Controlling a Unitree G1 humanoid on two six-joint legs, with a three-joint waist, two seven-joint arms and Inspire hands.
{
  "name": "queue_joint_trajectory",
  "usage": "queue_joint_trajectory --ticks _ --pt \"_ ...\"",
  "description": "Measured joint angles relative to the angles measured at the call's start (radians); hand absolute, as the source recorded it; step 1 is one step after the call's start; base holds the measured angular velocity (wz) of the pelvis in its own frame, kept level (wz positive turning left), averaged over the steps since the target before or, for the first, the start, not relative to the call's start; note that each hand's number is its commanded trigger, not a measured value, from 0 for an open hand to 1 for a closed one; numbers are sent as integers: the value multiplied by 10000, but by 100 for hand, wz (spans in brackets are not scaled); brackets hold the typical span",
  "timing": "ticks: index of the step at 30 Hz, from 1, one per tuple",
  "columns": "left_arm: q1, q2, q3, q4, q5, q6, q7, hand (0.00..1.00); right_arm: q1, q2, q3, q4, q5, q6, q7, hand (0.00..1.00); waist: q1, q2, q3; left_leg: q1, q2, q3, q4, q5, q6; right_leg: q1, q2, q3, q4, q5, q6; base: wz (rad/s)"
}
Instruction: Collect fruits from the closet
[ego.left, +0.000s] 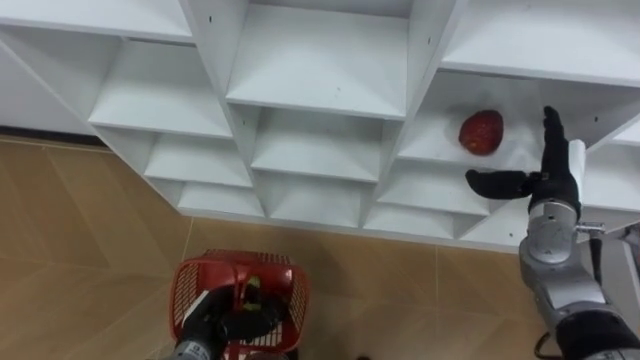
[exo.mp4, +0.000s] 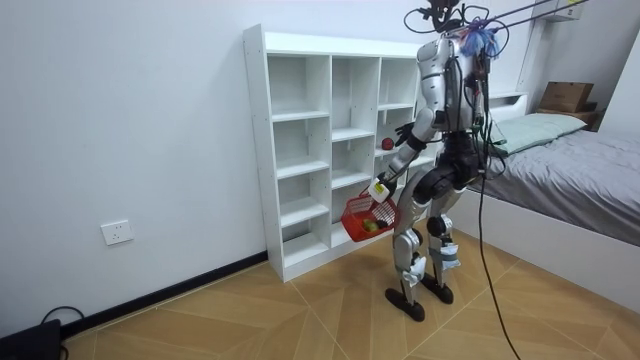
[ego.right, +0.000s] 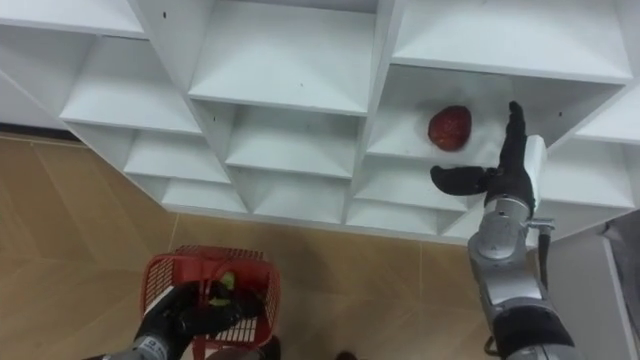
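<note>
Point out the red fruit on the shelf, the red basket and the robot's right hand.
red fruit (ego.left: 481, 132), left eye view, its middle.
red basket (ego.left: 190, 290), left eye view, left mesh wall.
right hand (ego.left: 552, 182), left eye view, palm.

Bedroom in a home. Right of the room view: a bed (exo.mp4: 590, 170) with grey bedding and a pillow (exo.mp4: 535, 128), a cardboard box (exo.mp4: 565, 96) behind. White cubby shelf unit (exo.mp4: 257, 150) against a plain white wall, wall socket (exo.mp4: 117, 233) lower left, wood parquet floor (exo.mp4: 250, 320).
</note>
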Motion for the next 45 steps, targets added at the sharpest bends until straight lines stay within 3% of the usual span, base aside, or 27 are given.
queue_joint_trajectory --ticks 18,27,34,38,45 --pt "-374 18 -144 132 -225 188 117 100 -999 -40 0 261 -345 119 -157 0 7 -19 10 -299 19 196 -85 19 22 -413 -27 56 -24 -16 -8 0" --pt "-718 51 -443 126 -434 403 124 100 -1200 -338 402 675 124 787 482 0 398 -18 9 -302 25 198 -153 23 21 -404 -20 24 -121 -18 -7 0" --pt "-831 136 -809 240 -432 511 169 100 -1727 -369 544 1481 929 809 882 0 500 -18 19 -305 20 178 -184 23 21 -366 -23 -28 -183 -17 -5 0" --pt "-916 192 -944 240 -430 565 185 100 -1751 -437 615 1545 980 758 1037 0 498 -51 93 -307 20 171 -183 23 21 -361 -25 -40 -184 -19 -3 0" --pt "-1032 202 -950 241 -423 725 224 100 -1772 -458 612 1580 999 759 1206 0 500 -70 103 -316 18 174 -194 22 22 -365 -30 -48 -199 -26 9 0"
